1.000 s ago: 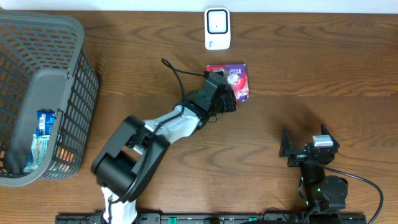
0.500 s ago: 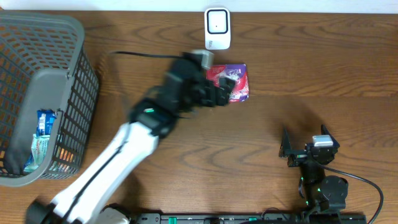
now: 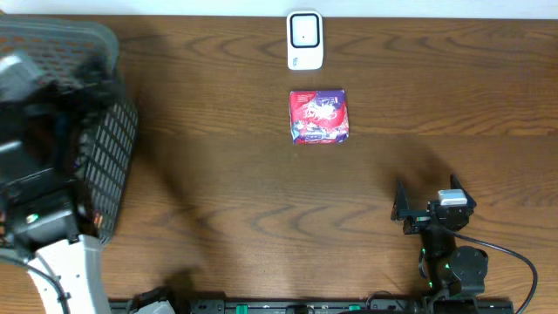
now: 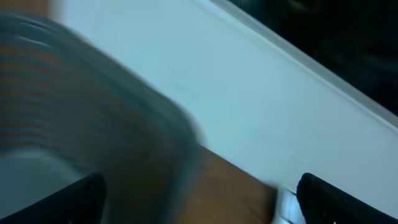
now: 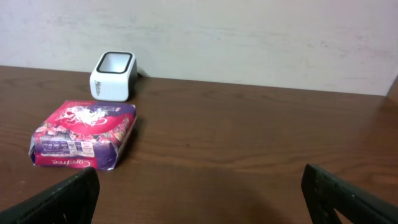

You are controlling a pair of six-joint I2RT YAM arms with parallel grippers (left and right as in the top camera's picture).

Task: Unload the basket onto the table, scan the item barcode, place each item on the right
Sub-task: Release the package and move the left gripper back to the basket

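Left gripper (image 4: 199, 202) gapes above basket (image 3: 113, 144); packet (image 3: 318, 116) lies near scanner (image 3: 304, 39).

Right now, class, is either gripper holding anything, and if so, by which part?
Nothing is held. The left gripper and right gripper are open and empty; the pantyliner packet lies free on the table.
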